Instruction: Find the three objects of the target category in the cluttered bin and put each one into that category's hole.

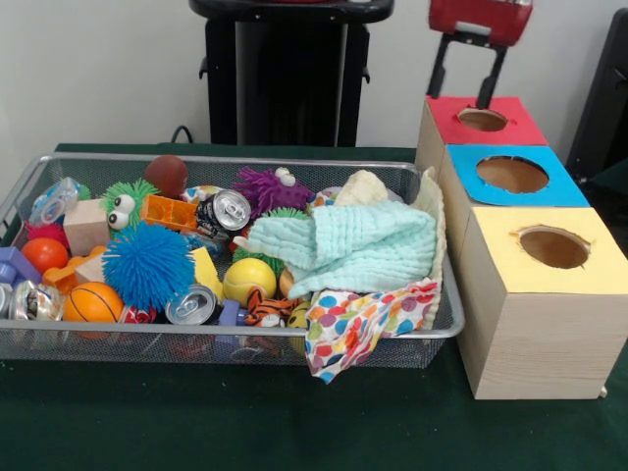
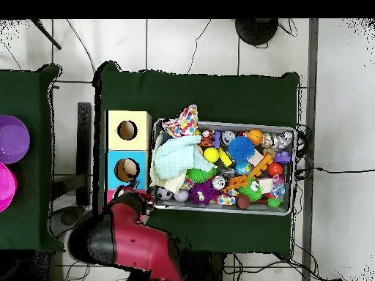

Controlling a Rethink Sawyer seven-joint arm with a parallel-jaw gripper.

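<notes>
My gripper (image 1: 470,71) hangs above the red hole (image 1: 482,119) at the far end of the wooden box, and its two dark fingers (image 1: 442,61) stand spread apart with nothing between them. In the overhead view my red arm (image 2: 139,238) covers that end of the box, so only the blue hole (image 2: 127,169) and the yellow hole (image 2: 127,130) show there. The wire bin (image 1: 432,334) sits just beside the box on the green table (image 1: 245,422), packed full. A mint cloth (image 1: 358,245) lies heaped at the bin's box end, and a dotted cloth (image 1: 353,329) spills over the near rim below it. Among the clutter I see several drink cans (image 1: 228,210), a blue spiky ball (image 1: 147,265), a yellow ball (image 1: 249,280), a small basketball (image 1: 91,302) and a purple fuzzy toy (image 1: 267,188). I cannot tell which category is the target
</notes>
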